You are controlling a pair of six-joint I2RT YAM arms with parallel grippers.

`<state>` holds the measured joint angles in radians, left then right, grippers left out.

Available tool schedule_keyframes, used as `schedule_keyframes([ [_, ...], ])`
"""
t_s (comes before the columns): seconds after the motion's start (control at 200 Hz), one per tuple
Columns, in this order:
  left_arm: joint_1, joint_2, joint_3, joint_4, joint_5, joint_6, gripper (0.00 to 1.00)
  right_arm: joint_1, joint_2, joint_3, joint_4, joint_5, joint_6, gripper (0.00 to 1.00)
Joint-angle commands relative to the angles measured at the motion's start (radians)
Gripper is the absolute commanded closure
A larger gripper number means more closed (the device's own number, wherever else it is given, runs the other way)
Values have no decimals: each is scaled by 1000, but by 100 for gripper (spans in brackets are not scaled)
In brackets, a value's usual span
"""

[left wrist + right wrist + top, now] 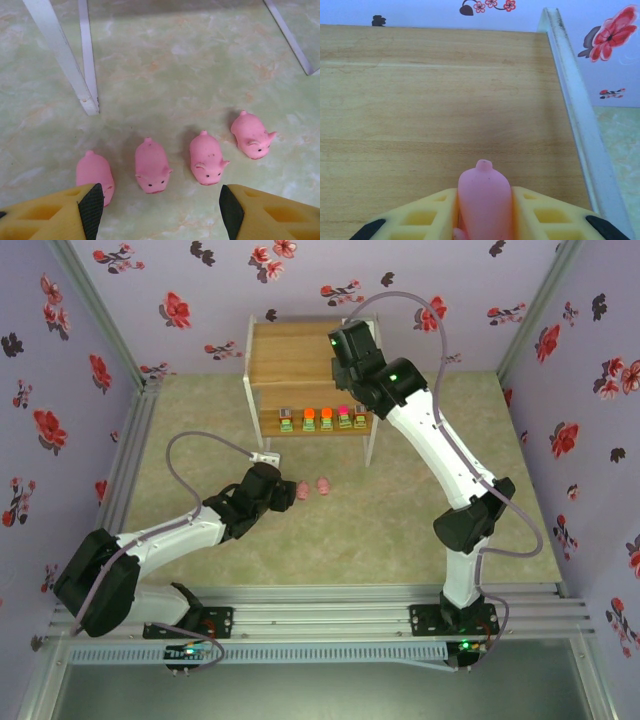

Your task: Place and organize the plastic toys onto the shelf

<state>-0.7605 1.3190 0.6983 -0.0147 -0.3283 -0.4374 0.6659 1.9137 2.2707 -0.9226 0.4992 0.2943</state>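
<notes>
A pale green marbled worktop [330, 540] lies inside a booth with lilac flowered walls [60, 360]. At the top centre of the overhead view stands the two-tier wooden shelf [285, 355] on thin white legs. The right arm [440, 455] reaches from the lower right up over the shelf's top board. In its wrist view the right gripper [485, 217] is closed on a pink pig [484, 190], held above the wooden board near the white frame rail [575, 110] at the right of the frame. The left arm [170, 530] stretches from the lower left toward the centre. The left gripper [161, 212] is open and holds nothing, its yellow fingers [55, 217] in the bottom corners of its wrist view. Above them in that frame, four pink pigs [151, 165] stand in a row on the worktop, below a white shelf leg [65, 60] at upper left. The leftmost pig sits just beside the left finger's black pad. On the shelf's lower tier, five blocky toys [327, 420] stand in a row along the front edge.
</notes>
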Motion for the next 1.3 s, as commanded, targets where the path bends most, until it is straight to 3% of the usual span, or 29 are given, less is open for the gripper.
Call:
schedule_keyframes([
  [0.0, 9, -25, 20, 9, 3, 14, 33, -2, 8, 34, -48, 49, -23, 95],
  [0.61, 9, -30, 18, 9, 2, 16, 33, -22, 83, 144, -93, 14, -16, 79],
  [0.925, 9, -24, 19, 11, 3, 14, 33, -20, 30, 99, -67, 19, -18, 68],
  [1.295, 9, -19, 20, 13, 3, 14, 33, 18, -34, 103, -25, 83, -58, 65],
])
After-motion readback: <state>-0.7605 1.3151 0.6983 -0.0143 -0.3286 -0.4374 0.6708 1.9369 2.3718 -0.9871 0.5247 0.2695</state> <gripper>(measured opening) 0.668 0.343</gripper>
